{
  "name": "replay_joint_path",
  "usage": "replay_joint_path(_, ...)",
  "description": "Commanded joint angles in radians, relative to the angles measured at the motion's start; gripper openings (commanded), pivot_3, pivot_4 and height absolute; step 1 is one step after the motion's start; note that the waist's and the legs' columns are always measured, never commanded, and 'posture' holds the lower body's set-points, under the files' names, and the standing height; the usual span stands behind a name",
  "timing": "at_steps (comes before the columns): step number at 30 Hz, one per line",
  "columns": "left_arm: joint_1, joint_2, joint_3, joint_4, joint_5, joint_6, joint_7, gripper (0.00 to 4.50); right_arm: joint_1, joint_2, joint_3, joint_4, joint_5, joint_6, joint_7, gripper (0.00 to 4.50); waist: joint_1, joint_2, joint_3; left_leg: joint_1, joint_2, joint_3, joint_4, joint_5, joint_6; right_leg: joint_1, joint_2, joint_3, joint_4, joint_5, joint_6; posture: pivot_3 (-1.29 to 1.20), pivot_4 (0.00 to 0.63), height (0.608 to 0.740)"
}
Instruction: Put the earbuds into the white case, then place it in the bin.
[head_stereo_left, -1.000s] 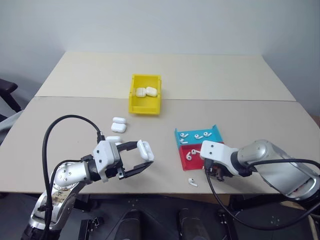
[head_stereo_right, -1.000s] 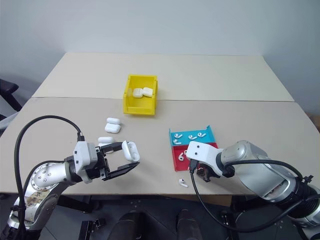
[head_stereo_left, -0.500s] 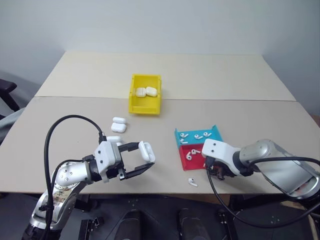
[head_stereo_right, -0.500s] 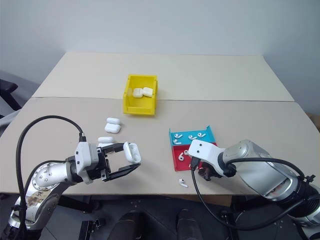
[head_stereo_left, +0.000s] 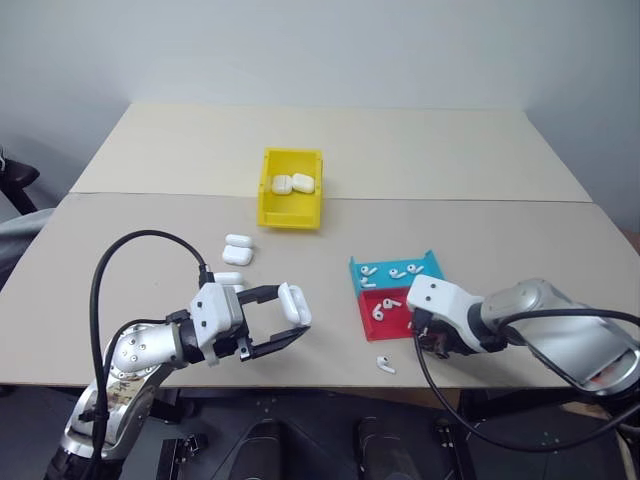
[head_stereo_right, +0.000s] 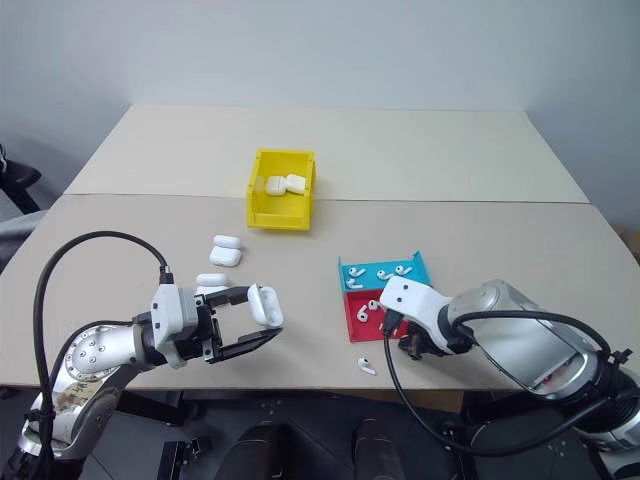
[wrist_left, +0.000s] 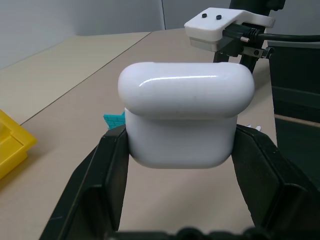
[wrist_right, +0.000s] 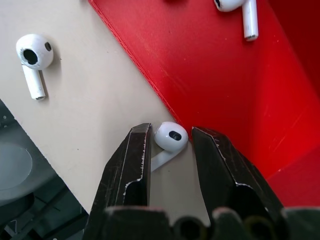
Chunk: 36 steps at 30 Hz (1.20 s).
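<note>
My left gripper (head_stereo_left: 292, 316) is shut on a white case (wrist_left: 185, 115) with its lid open, held level above the table's front left. My right gripper (wrist_right: 170, 132) points down at the front edge of the red tray (wrist_right: 225, 75). One earbud (wrist_right: 171, 137) lies on the table against that edge, between the open fingers, with a thin gap on each side. Another earbud (head_stereo_left: 385, 364) lies loose near the table's front edge. More earbuds rest in the red tray and the blue tray (head_stereo_left: 432, 262). The yellow bin (head_stereo_left: 290, 212) stands further back and holds two cases (head_stereo_left: 292, 183).
Two more white cases (head_stereo_left: 238, 248) (head_stereo_left: 228, 280) lie on the table between my left gripper and the bin. The table's front edge runs close under both grippers. A seam crosses the table under the bin.
My right wrist has rolled a little over the earbud at the red tray's edge. The left gripper and its case have kept still.
</note>
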Motion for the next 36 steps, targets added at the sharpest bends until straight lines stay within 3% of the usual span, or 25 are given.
replay_joint_path(1,-0.005,-0.002,-0.002,-0.019,-0.001,-0.002,0.003,2.78,0.000,-0.007,-0.023,-0.011,0.016,0.019,-0.017,1.64,0.000,0.000,0.000,0.000,0.000,0.000,0.000,0.000,0.000,0.000,0.000,0.000,0.000,0.000,0.000,0.00,0.150,0.740)
replay_joint_path(7,-0.003,-0.005,-0.003,-0.015,0.006,-0.008,0.005,2.78,0.002,-0.007,-0.029,-0.010,0.041,0.015,-0.017,1.64,0.000,0.000,0.000,0.000,0.000,0.000,0.000,0.000,0.000,0.000,0.000,0.000,0.000,0.000,0.000,0.00,0.150,0.740)
replay_joint_path(12,0.003,-0.005,-0.001,-0.019,0.006,-0.006,0.005,2.78,0.004,-0.016,-0.020,-0.014,0.045,0.000,-0.025,0.53,0.000,0.000,0.000,0.000,0.000,0.000,0.000,0.000,0.000,0.000,0.000,0.000,0.000,0.000,0.000,0.00,0.150,0.740)
replay_joint_path(20,0.005,-0.011,0.001,-0.018,0.011,-0.008,0.007,2.78,-0.004,-0.024,-0.022,-0.013,0.046,-0.019,-0.029,0.53,0.000,0.000,0.000,0.000,0.000,0.000,0.000,0.000,0.000,0.000,0.000,0.000,0.000,0.000,0.000,0.00,0.150,0.740)
replay_joint_path(36,0.000,-0.020,-0.001,-0.019,0.010,-0.006,0.008,2.78,-0.099,-0.069,-0.146,-0.050,0.127,-0.042,0.028,0.53,0.000,0.000,0.000,-0.003,0.000,0.000,0.000,0.000,0.000,-0.002,0.000,0.000,-0.001,0.000,0.000,0.00,0.150,0.740)
